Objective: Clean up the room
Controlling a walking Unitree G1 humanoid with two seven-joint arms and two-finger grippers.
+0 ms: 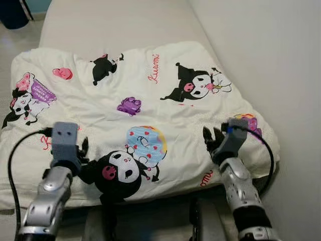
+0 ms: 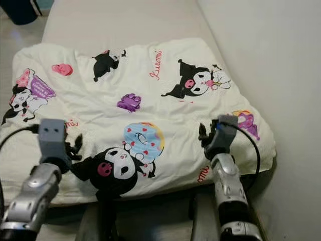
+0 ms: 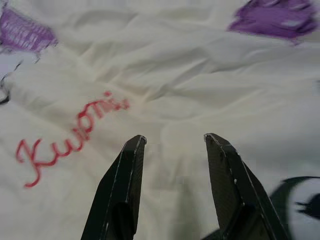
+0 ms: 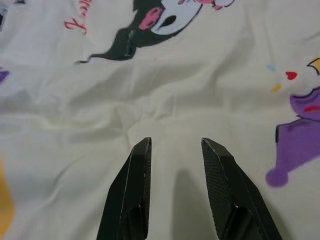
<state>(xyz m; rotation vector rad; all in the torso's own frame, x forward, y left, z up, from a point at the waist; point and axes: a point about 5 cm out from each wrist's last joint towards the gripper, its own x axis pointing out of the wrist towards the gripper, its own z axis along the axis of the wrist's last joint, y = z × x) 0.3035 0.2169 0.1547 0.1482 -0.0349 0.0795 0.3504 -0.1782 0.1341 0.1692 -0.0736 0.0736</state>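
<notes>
bed [image 1: 115, 22] by a pale wall, printed duvet [image 1: 150, 95] lying rumpled just ahead of both hands. left hand [image 3: 172, 142] and right hand [image 4: 175, 145] released, empty, over its near edge. spreading seemingly unfinished.

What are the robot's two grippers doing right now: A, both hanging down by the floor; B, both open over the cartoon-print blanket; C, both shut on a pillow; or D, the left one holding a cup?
B: the left gripper and the right gripper each have their fingers spread apart with nothing between them, over the blanket.
</notes>
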